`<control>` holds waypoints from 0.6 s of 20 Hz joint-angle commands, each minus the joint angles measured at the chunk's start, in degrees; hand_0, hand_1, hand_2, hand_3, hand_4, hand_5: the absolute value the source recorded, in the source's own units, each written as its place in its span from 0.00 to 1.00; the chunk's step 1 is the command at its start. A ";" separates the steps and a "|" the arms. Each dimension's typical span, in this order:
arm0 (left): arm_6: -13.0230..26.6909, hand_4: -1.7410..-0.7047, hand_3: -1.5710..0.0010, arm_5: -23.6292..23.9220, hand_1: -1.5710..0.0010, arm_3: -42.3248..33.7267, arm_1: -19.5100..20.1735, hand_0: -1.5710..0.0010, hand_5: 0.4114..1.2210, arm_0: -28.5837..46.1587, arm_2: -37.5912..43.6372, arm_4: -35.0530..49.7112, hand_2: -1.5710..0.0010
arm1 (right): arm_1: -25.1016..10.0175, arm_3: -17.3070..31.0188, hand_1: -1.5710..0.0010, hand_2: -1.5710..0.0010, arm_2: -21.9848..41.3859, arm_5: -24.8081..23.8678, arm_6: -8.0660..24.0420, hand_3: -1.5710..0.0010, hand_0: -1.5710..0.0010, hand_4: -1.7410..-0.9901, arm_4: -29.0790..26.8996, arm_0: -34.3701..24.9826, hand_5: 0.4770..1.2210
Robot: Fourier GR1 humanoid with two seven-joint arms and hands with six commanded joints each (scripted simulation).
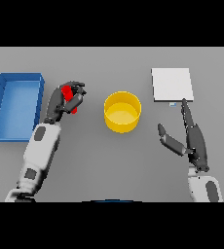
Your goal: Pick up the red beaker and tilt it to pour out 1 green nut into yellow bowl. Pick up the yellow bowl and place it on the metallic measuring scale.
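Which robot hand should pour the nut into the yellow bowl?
The left hand. Its fingers are already curled around the red beaker, just left of the yellow bowl. The right hand is open and holds nothing, pointing toward the scale.
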 commanded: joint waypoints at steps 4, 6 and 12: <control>0.44 0.19 0.24 -1.16 0.18 -0.62 0.48 0.19 0.89 -0.03 -1.92 -1.59 0.17 | 0.21 -0.24 1.00 1.00 -0.06 0.10 -0.81 1.00 1.00 0.65 -0.43 0.85 0.22; 2.15 0.23 0.16 -0.71 0.12 -1.46 -0.47 0.12 0.93 0.37 -1.82 -1.88 0.11 | -0.17 -0.20 1.00 1.00 -0.51 0.30 0.20 1.00 1.00 0.64 -0.86 0.12 0.23; -0.48 0.06 0.04 1.90 0.03 -4.95 -0.91 0.03 0.88 0.27 -0.59 1.72 0.03 | -0.13 -0.25 1.00 1.00 -0.22 0.17 -0.99 1.00 1.00 0.64 -0.39 1.08 0.23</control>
